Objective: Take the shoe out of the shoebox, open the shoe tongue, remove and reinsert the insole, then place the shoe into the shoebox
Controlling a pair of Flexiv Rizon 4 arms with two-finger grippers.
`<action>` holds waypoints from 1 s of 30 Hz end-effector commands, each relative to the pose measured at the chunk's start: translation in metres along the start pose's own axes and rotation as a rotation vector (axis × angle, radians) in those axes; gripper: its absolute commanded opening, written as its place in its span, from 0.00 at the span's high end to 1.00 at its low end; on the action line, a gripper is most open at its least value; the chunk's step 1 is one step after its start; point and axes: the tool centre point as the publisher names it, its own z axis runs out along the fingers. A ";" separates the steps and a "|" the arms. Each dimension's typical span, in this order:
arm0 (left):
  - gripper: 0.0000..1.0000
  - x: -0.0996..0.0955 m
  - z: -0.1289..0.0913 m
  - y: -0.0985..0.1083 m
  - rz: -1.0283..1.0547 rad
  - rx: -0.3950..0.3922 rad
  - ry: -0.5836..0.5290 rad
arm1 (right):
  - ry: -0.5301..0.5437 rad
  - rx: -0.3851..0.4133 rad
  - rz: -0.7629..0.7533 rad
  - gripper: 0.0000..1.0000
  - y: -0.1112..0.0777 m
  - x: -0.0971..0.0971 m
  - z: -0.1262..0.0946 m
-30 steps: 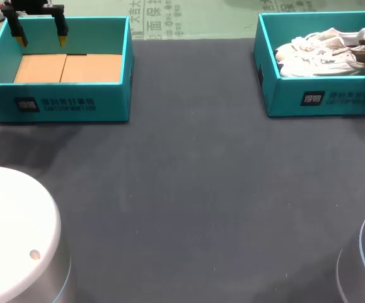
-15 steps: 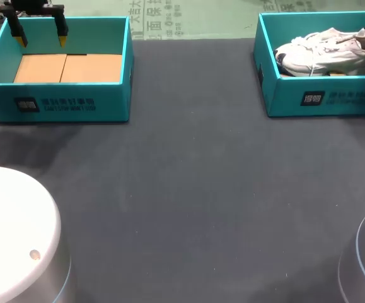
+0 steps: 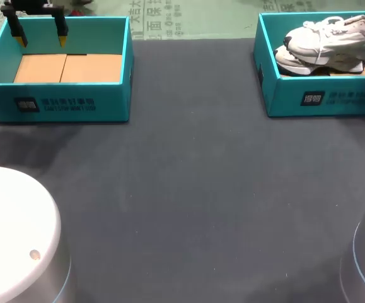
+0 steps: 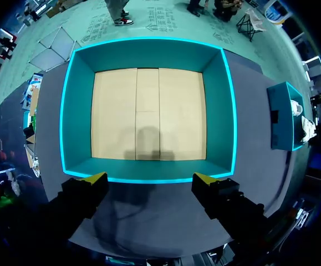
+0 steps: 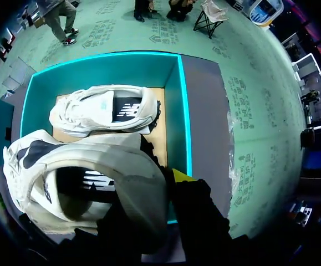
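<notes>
My right gripper (image 5: 168, 180) is clamped on the shoe (image 3: 324, 39) at its heel end, holding it raised over the shoebox (image 3: 333, 98) — so the take-out is underway, not finished. Tongue, insole and return all remain. My left gripper (image 4: 151, 180) hangs wide open over the empty box (image 4: 149, 52) rim.

A broad table (image 3: 188, 189) takes up nearly all there is to see from here, covered in a dark grey, matte cloth with a faint mottled grain. Its far edge runs straight from side to side. The light falls soft and even from overhead, leaving only blurred, faint shadows on the table's cloth, the darkest toward its far left corner
</notes>
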 end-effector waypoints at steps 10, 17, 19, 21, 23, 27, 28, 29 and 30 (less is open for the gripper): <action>0.00 0.000 0.000 0.000 0.000 0.000 0.000 | -0.026 -0.005 0.014 1.00 0.011 -0.008 -0.067; 0.00 0.000 0.000 0.000 0.000 0.000 0.000 | -0.038 -0.016 0.033 1.00 -0.001 -0.003 -0.098; 0.00 0.000 0.000 0.000 0.000 0.000 0.000 | -0.044 -0.014 0.042 1.00 -0.008 0.000 -0.104; 0.00 0.000 0.000 0.000 0.000 0.000 0.000 | -0.052 -0.010 0.047 1.00 -0.015 0.004 -0.109; 0.00 0.000 0.000 0.000 0.000 0.000 0.000 | -0.054 -0.010 0.046 1.00 -0.021 0.008 -0.114; 0.00 0.000 0.000 0.000 0.000 0.000 0.000 | -0.079 -0.007 0.033 1.00 -0.034 0.019 -0.123; 0.00 0.000 0.000 0.000 0.000 0.000 0.000 | -0.083 -0.008 0.035 1.00 -0.037 0.022 -0.125; 0.00 0.000 0.000 0.000 0.000 0.000 0.000 | -0.085 -0.009 0.049 1.00 -0.041 0.026 -0.127; 0.00 0.000 0.000 0.000 0.000 0.000 0.000 | -0.086 -0.008 0.056 1.00 -0.045 0.029 -0.129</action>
